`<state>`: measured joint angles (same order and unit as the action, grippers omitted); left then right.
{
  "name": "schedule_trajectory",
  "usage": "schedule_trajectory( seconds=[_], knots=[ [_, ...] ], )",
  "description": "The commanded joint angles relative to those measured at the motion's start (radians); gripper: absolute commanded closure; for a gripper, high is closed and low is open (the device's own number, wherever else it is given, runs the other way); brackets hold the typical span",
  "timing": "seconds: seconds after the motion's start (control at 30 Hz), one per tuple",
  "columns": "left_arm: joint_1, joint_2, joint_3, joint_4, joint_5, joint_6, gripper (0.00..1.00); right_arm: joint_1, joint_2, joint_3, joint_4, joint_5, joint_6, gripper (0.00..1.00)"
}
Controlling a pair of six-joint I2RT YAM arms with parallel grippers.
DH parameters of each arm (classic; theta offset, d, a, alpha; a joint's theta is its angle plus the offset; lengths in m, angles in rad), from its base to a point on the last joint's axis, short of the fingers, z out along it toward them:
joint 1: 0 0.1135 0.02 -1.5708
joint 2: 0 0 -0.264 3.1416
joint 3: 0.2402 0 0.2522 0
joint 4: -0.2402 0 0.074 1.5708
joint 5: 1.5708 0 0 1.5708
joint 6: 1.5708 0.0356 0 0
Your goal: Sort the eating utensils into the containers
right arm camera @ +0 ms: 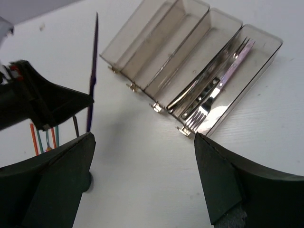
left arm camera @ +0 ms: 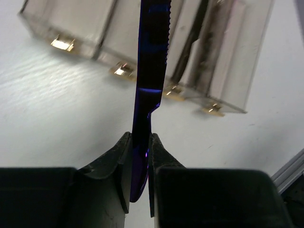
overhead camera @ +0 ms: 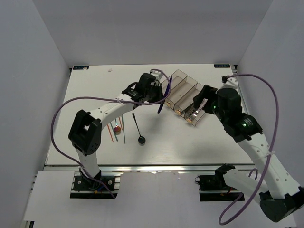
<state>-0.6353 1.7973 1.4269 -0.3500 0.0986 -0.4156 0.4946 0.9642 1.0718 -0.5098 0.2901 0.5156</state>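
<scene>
Table [overhead camera: 95, 152]: white top that carried the bins and the loose cutlery.
Containers [right arm camera: 156, 38]: four smoky bins joined side by side at the far right of the table. The two furthest from the left arm held cutlery, and the other two looked bare.
Right gripper [right arm camera: 143, 137]: jaws stood wide and held nothing, hovering above the near ends of the bins.
Left gripper [left arm camera: 140, 142]: jaws were narrow and pinched the handle of the dark-blue knife [left arm camera: 152, 57]. It hung off the table, beside the bins.
Knife position: lifted, its serrated blade pointing over the bins' near ends. I could not tell which bin it was lined up with.
Forks [right arm camera: 223, 80]: lay in the end bin. The bin next to it held a dark-handled piece, probably a knife.
Black spoon [overhead camera: 137, 130]: lay on the table in front of the left arm, well apart from the bins.
Red-bowled spoon [overhead camera: 117, 128]: lay on the table just beside the chopsticks [overhead camera: 124, 133], unsorted.
Step in hand: carrying the knife to its bin, with the grasp and lift done and the release not yet made.
Next move, as I judged it: bring the blade over the bin with the dark-handled piece, turn it along that bin's length, lower it between the walls, then open the jaws. The fork bin lay close by and was to be avoided.
</scene>
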Motion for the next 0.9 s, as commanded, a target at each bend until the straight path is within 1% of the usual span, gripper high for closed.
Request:
schedule_trajectory(
  seconds=[0.0,0.17,0.2,0.27,0.37,0.47,0.53,0.6,0.67,0.8,0.87],
  knots=[
    [-0.038,0.043,0.096,0.129,0.068,0.02,1.0,-0.01,-0.077,0.083,-0.064,0.142,0.0,0.11],
    [-0.087,0.141,0.202,0.296,0.088,0.021,1.0,-0.01,-0.114,0.111,-0.122,0.173,-0.031,0.11],
    [-0.101,0.183,0.217,0.316,0.096,0.027,1.0,-0.01,-0.117,0.109,-0.127,0.173,-0.035,0.11],
    [-0.116,0.224,0.277,0.342,0.104,0.07,1.0,-0.01,-0.122,0.109,-0.137,0.175,-0.046,0.11],
    [-0.129,0.299,0.315,0.434,0.101,0.109,1.0,-0.01,-0.125,0.103,-0.151,0.164,-0.064,0.11],
    [-0.129,0.39,0.381,0.462,0.114,0.113,1.0,-0.01,-0.136,0.096,-0.157,0.156,-0.077,0.11],
    [-0.132,0.459,0.464,0.462,0.136,0.104,1.0,-0.011,-0.137,0.103,-0.165,0.159,-0.091,0.11],
    [-0.132,0.494,0.51,0.454,0.156,0.104,1.0,-0.01,-0.137,0.111,-0.167,0.161,-0.101,0.11],
    [-0.133,0.51,0.501,0.473,0.154,0.103,1.0,-0.01,-0.143,0.112,-0.165,0.158,-0.106,0.11],
    [-0.132,0.47,0.397,0.532,0.119,0.109,1.0,-0.01,-0.15,0.108,-0.157,0.153,-0.115,0.1],
    [-0.133,0.444,0.357,0.552,0.119,0.113,0.91,-0.01,-0.147,0.103,-0.151,0.143,-0.114,0.11]
  ],
)
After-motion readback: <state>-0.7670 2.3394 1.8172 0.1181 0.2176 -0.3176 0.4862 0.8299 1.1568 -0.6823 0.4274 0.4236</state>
